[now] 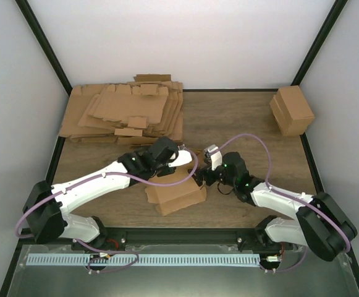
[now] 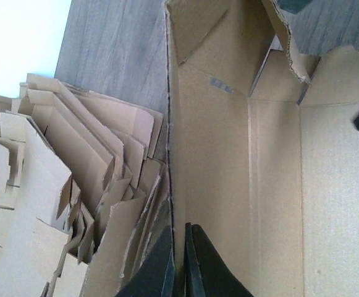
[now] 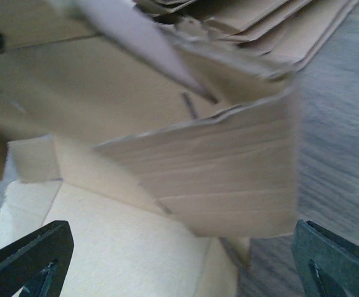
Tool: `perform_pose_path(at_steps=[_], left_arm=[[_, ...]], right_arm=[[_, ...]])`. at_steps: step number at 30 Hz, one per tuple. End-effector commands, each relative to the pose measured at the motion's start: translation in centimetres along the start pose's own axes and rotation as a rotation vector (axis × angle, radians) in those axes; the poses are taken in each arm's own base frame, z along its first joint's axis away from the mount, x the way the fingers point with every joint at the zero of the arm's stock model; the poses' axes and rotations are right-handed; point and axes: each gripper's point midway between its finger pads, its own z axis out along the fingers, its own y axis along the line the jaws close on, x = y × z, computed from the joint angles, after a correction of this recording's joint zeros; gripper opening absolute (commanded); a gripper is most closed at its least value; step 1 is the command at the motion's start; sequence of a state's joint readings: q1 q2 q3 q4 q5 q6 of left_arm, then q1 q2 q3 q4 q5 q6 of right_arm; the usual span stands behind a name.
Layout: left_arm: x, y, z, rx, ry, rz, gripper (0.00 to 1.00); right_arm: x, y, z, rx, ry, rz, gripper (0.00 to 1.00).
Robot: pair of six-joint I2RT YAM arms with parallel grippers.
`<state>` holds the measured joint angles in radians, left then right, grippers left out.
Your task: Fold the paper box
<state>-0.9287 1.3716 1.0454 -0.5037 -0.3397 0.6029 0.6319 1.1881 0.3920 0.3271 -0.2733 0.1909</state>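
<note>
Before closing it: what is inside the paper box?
Only bare walls and flaps show inside the paper box, plus one finger of the left gripper pinching its wall. Anything behind that finger is hidden.

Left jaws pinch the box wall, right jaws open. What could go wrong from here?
The left gripper pinches a ragged wall edge of the paper box: it might slip or tear. The right gripper is open, so the raised flap may spring back. The nearby sheet pile could snag.

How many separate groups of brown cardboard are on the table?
3. A pile of flat sheets at the far left; a blocky carton at the far right; the paper box near the middle, held by the left pincer. The pile may hide more pieces.
</note>
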Motion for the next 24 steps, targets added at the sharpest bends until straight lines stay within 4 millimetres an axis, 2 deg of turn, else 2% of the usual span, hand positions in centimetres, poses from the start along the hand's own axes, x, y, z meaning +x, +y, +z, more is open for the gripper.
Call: perform_pose_path(at_steps=[1,5,11,17,24], left_arm=[[-0.5,0.2,-0.5,-0.021,-0.025,0.009,0.04],[-0.4,0.1,-0.4,-0.022,-0.021,0.012,0.04],[0.1,0.0,0.2,-0.036,0.009,0.018,0.04],[0.5,-0.3,1.0,-0.037,0.037,0.025,0.04],[0.9,-1.1,1.8,-0.021,0.043,0.028,0.04]], right_arm=[[-3.7,-1.1,0.2,0.093,-0.113,-0.04,1.0],[-4.2,-2.8,0.2,0.189,-0.128,-0.025,0.98],[-3.3,-5.9,-1.5,0.376,-0.138,0.034,0.82],[-2.0,-6.3,-2.2,0.392,-0.132,0.061,0.65],[-1.7,-5.2,-0.4,0.312,-0.09,0.039,0.54]])
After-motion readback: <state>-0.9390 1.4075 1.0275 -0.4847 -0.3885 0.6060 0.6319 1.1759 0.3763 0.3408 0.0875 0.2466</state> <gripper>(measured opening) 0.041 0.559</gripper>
